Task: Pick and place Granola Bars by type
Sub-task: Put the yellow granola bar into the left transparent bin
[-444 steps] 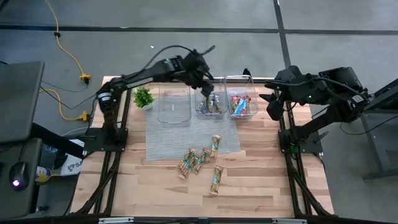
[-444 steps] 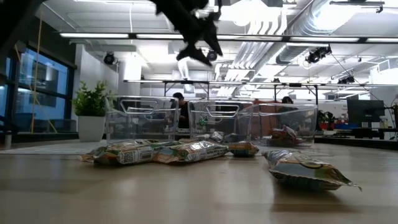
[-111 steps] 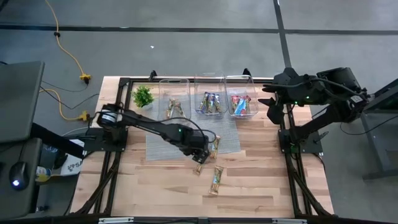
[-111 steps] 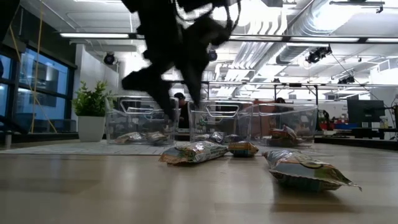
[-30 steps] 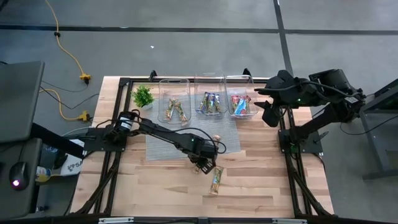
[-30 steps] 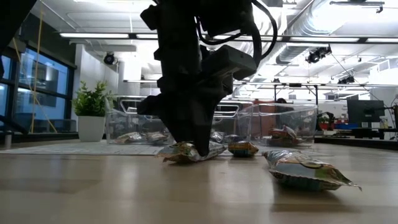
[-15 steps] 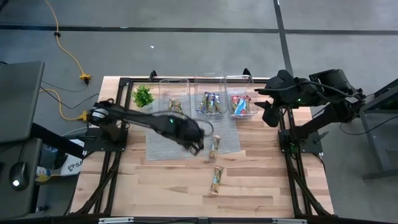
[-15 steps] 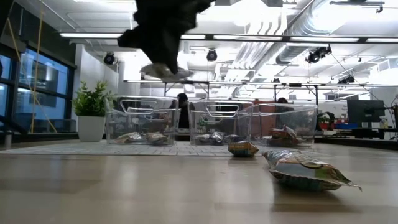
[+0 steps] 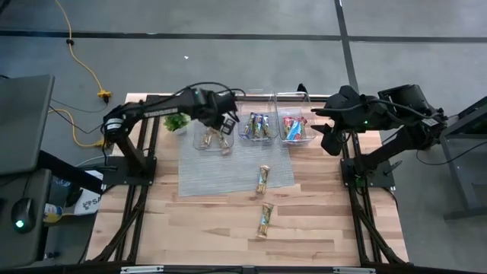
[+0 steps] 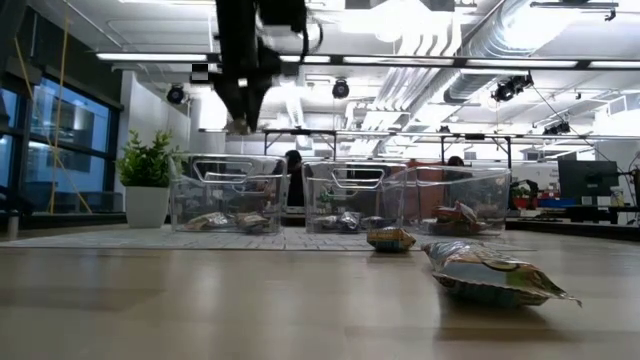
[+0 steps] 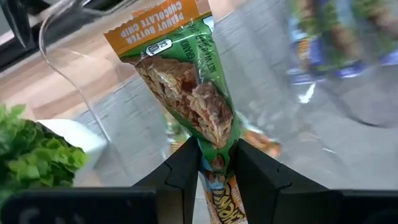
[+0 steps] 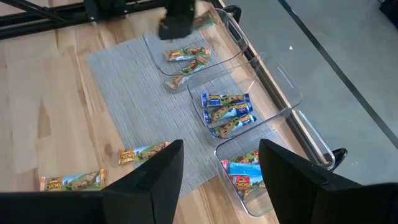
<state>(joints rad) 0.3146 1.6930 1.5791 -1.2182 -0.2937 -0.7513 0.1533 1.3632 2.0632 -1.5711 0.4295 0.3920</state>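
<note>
The left gripper [image 11: 214,163] pinches a green-and-orange granola bar [image 11: 186,87] near its middle, directly above the left bin [image 9: 212,135]; it should lower before releasing so the bar lands among its kind. The right gripper [image 12: 217,165] waits partly open

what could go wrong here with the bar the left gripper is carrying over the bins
1. The left gripper pinches the green-and-orange granola bar near its middle, but it may still slip out.
2. It hangs high over the left bin; released now, it might land crooked.
3. The middle bin of blue bars sits close beside, so a swing could mis-sort it.
</note>
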